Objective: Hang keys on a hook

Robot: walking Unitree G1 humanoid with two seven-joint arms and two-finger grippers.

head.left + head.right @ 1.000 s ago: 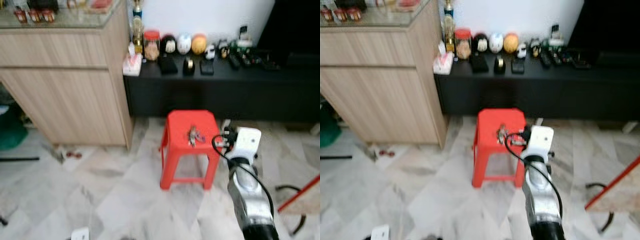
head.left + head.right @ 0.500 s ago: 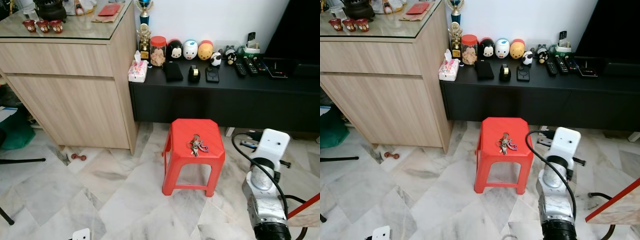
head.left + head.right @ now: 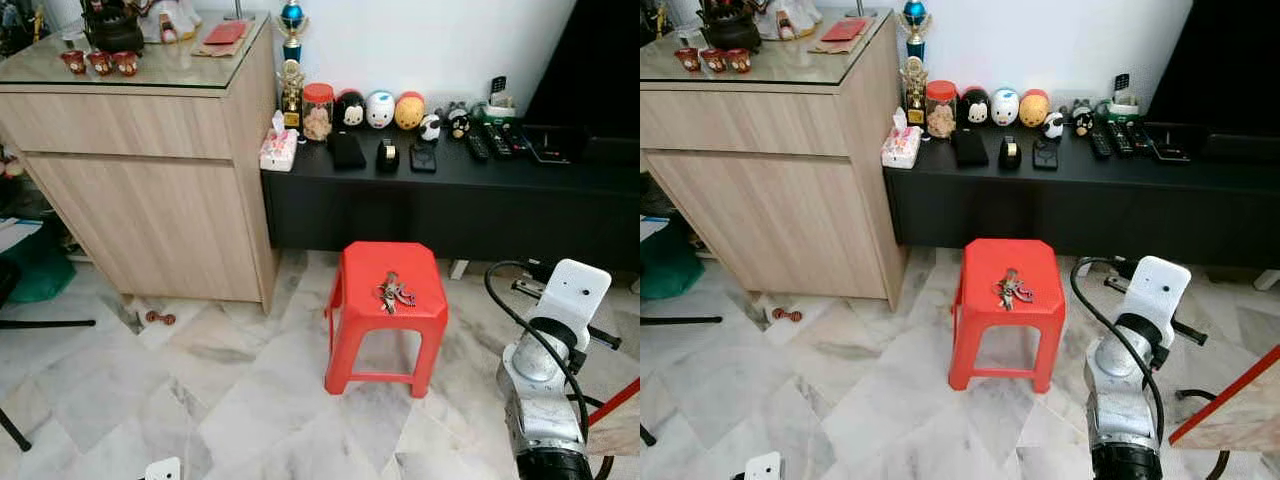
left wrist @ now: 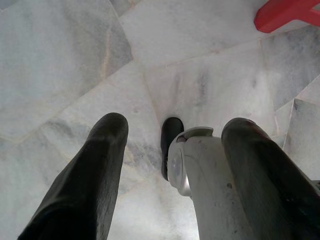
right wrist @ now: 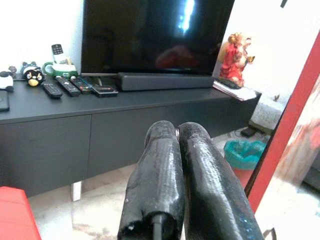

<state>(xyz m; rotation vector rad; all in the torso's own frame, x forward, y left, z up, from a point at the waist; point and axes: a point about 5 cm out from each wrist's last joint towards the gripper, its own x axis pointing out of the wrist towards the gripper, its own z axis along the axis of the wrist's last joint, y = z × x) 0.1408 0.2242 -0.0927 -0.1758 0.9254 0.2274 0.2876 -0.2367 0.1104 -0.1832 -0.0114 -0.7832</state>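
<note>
A bunch of keys (image 3: 392, 293) lies on top of a red plastic stool (image 3: 352, 300) on the marble floor, in front of the black console. My right arm (image 3: 538, 372) is raised to the right of the stool, its white wrist block (image 3: 572, 292) about level with the seat and apart from it. In the right wrist view my right gripper (image 5: 175, 131) is shut with nothing between its fingers and faces the console and TV. My left gripper (image 4: 175, 125) hangs open over the floor beside my own leg.
A wooden cabinet (image 3: 150, 190) with a glass top stands at the left. A long black console (image 3: 500, 200) carries toy figures, a jar and remotes. A TV (image 5: 150, 35) sits on it. A red bar (image 3: 612, 400) slants at the right edge.
The blurred picture has steadied. My right arm has swung to the right, away from the stool. The keys still lie on the stool.
</note>
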